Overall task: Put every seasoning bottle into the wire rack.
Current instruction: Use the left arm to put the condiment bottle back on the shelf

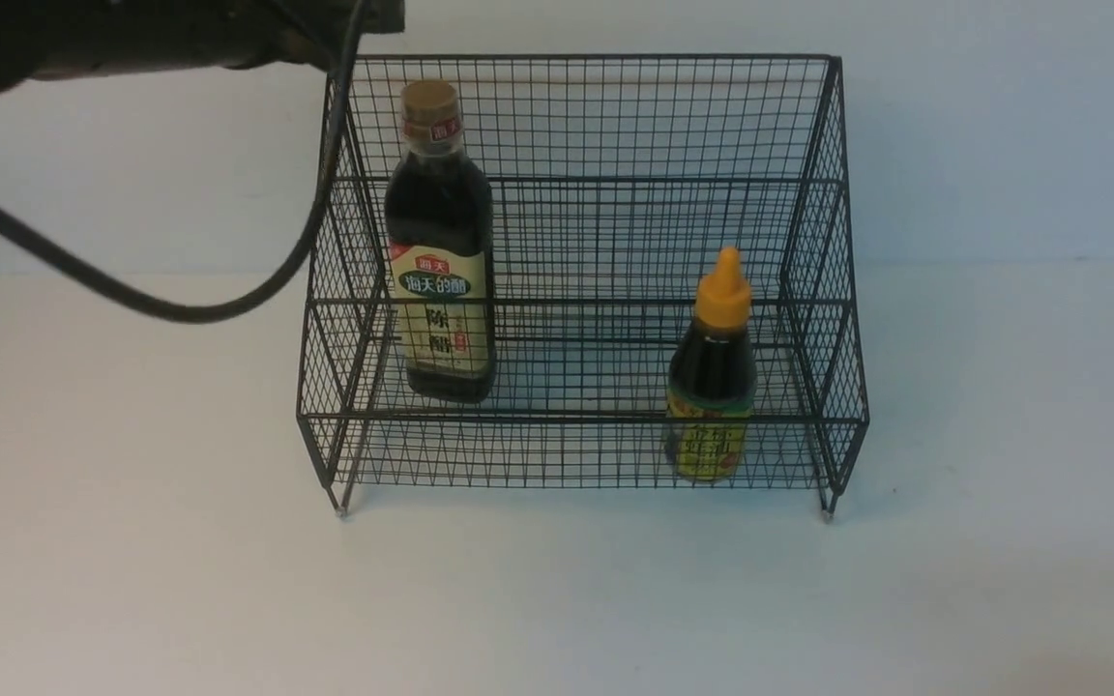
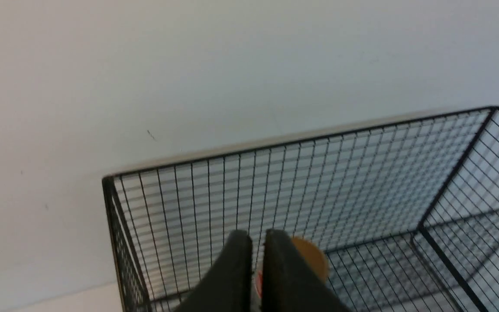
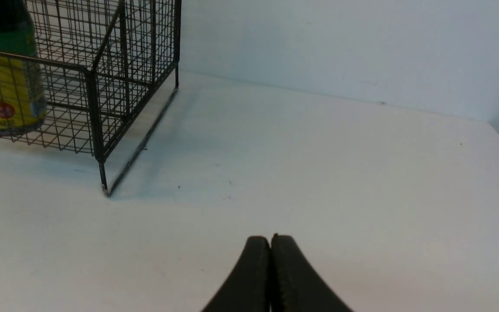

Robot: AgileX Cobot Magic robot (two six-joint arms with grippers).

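The black wire rack [image 1: 615,126] stands mid-table against the wall. The tall seasoning bottle [image 1: 441,280], with gold-brown cap and cream label, stands upright inside at the rack's left. At the right of the front tier, the short bottle [image 1: 712,377] with its orange nozzle cap also stands upright. My left gripper [image 2: 257,236] hovers in front of the rack [image 2: 362,173], shut and empty, short of the tall bottle's cap [image 2: 316,260]. Low over the bare table to the right of the rack [image 3: 124,65], my right gripper [image 3: 270,238] is shut and empty, with the short bottle [image 3: 4,82] in sight.
My left arm [image 1: 131,39] reaches in from the top left, and its black cable [image 1: 180,309] droops beside the rack's left wall. A white wall [image 1: 1002,145] rises directly behind the rack. White tabletop [image 1: 557,599] spreads in front and to both sides.
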